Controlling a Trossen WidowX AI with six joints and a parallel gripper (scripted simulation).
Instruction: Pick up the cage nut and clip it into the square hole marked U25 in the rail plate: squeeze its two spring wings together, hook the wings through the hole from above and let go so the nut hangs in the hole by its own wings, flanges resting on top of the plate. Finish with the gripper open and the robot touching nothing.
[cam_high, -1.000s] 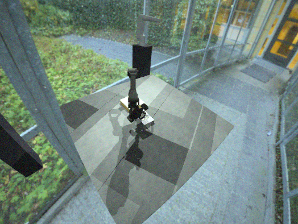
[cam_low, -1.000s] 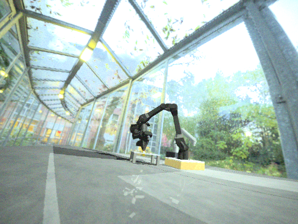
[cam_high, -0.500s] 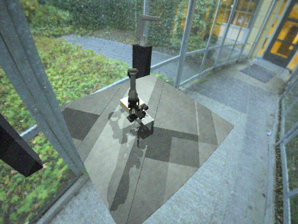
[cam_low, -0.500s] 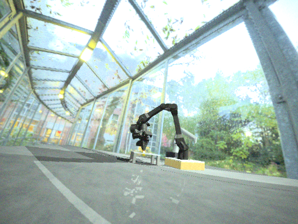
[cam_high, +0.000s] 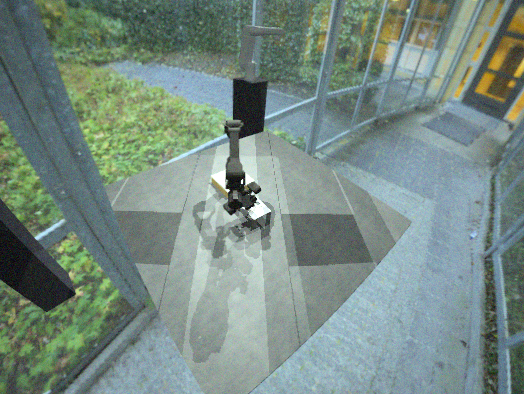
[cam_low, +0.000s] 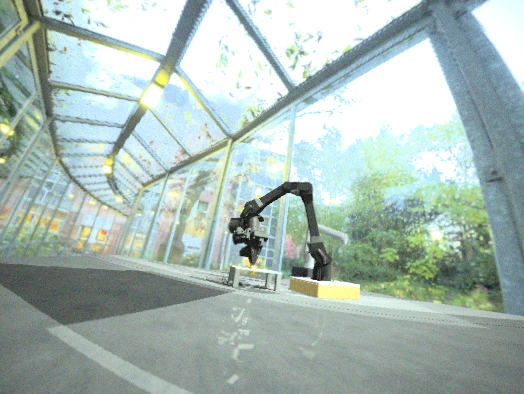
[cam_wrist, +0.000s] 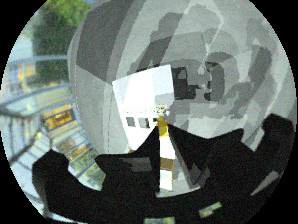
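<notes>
Grey floor (cam_high: 240, 300) (cam_low: 375, 350) (cam_wrist: 95, 65) (patchy) beneath white plate (cam_high: 259, 212) (cam_low: 241, 268) (cam_wrist: 145, 90).

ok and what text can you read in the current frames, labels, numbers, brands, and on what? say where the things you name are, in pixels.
"U25": on the white rail plate (cam_wrist: 145, 90), above its row of square holes.
Left of it, same strip: more characters, too blurred to read.
Arm (cam_low: 311, 215): no readable text.
</notes>
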